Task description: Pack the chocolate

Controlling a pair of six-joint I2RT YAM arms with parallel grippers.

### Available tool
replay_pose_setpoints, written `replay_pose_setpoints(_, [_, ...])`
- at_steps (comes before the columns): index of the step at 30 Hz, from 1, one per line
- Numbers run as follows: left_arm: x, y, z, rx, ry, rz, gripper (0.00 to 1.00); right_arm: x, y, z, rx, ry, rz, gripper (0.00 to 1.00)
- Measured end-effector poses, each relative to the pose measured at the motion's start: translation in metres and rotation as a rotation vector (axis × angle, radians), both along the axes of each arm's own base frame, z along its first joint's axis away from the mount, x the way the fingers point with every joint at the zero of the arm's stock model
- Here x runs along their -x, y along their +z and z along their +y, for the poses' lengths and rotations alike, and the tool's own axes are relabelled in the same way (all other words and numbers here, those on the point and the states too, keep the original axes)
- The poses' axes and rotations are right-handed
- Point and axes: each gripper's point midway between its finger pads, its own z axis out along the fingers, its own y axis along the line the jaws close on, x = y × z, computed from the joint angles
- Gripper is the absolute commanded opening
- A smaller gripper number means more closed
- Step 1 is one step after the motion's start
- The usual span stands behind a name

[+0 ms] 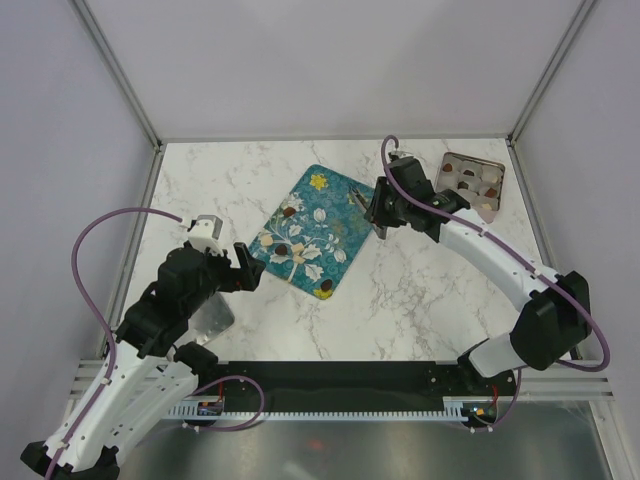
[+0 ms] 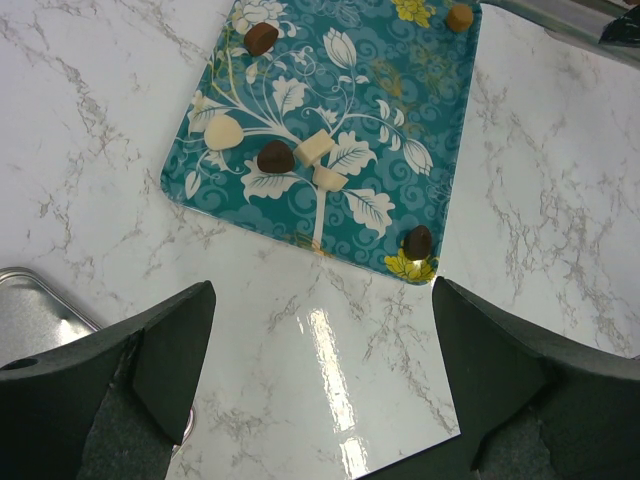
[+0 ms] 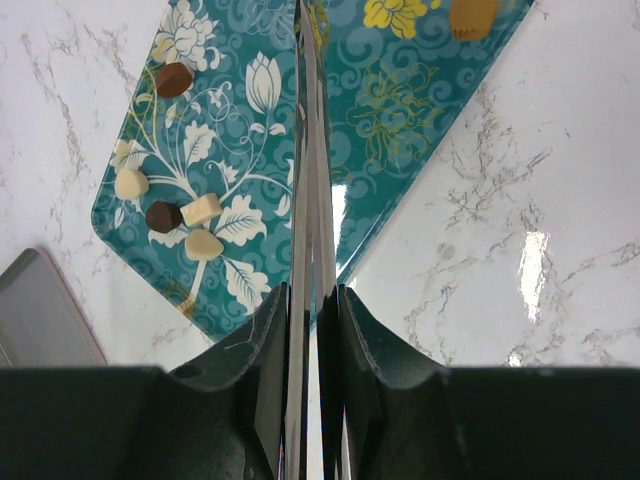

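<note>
Several small chocolates lie on the teal flowered tray [image 1: 335,215]: dark ones [image 2: 275,156] [image 2: 418,241] [image 2: 262,38], cream ones [image 2: 222,132] [image 2: 316,147] and a tan one [image 2: 459,17]. They also show in the right wrist view, dark [image 3: 163,215] and tan [image 3: 472,16]. My right gripper [image 3: 313,300] is shut on thin metal tongs [image 3: 308,150] that point over the tray's far right part; in the top view the gripper [image 1: 380,215] hangs over the tray's right edge. My left gripper [image 2: 320,370] is open and empty over bare table just in front of the tray's near edge [image 1: 245,268].
A metal box [image 1: 472,185] with compartments holding several chocolates stands at the back right. A flat metal lid [image 1: 212,318] lies at the left near my left arm, and shows in the left wrist view [image 2: 30,310] and the right wrist view [image 3: 40,310]. White walls enclose the marble table.
</note>
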Motion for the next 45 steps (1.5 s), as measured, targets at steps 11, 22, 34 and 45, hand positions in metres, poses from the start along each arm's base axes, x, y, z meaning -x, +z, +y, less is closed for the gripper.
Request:
replay_pose_setpoints(11, [0.0, -0.001, 0.0, -0.002, 0.0, 0.003, 0.97, 0.002, -0.006, -0.024, 0.104, 0.022, 0.005, 0.36])
replay_pose_setpoints(22, [0.0, -0.001, 0.0, -0.002, 0.0, 0.003, 0.97, -0.016, -0.034, -0.055, 0.18, -0.051, 0.064, 0.43])
replay_pose_setpoints(34, [0.0, -0.001, 0.0, -0.002, 0.0, 0.003, 0.97, -0.022, -0.038, -0.062, 0.197, -0.079, 0.066, 0.45])
replay_pose_setpoints(45, [-0.001, -0.001, 0.0, -0.003, 0.0, 0.006, 0.97, -0.03, -0.054, -0.057, 0.175, -0.085, 0.089, 0.48])
